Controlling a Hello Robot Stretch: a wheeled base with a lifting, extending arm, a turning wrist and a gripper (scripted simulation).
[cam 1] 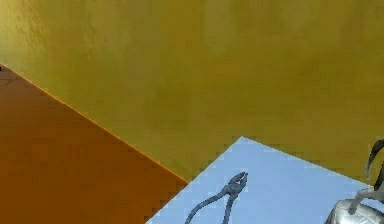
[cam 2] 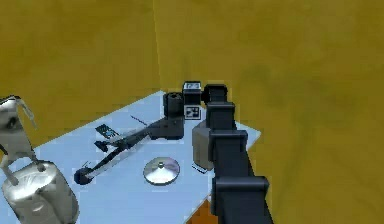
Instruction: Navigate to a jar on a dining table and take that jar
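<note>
One grey jar [cam 2: 203, 143] stands on the pale table [cam 2: 120, 190], near right, just beside the arm [cam 2: 235, 160]. The gripper [cam 2: 172, 104] lies farther out, and whether it holds anything cannot be told. Step: reaching. Next: pull in and line up on the jar.

No text, number or sign can be read. The white squares [cam 2: 193, 91] on the arm [cam 2: 226, 145] carry only black marks.

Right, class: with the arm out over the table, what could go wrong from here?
1. The grey cylinder stands right beside the arm, near the edge of the table; a sideways move might knock it off.
2. A round lid and a small dark thing lie near the claw; it might snag them instead.
</note>
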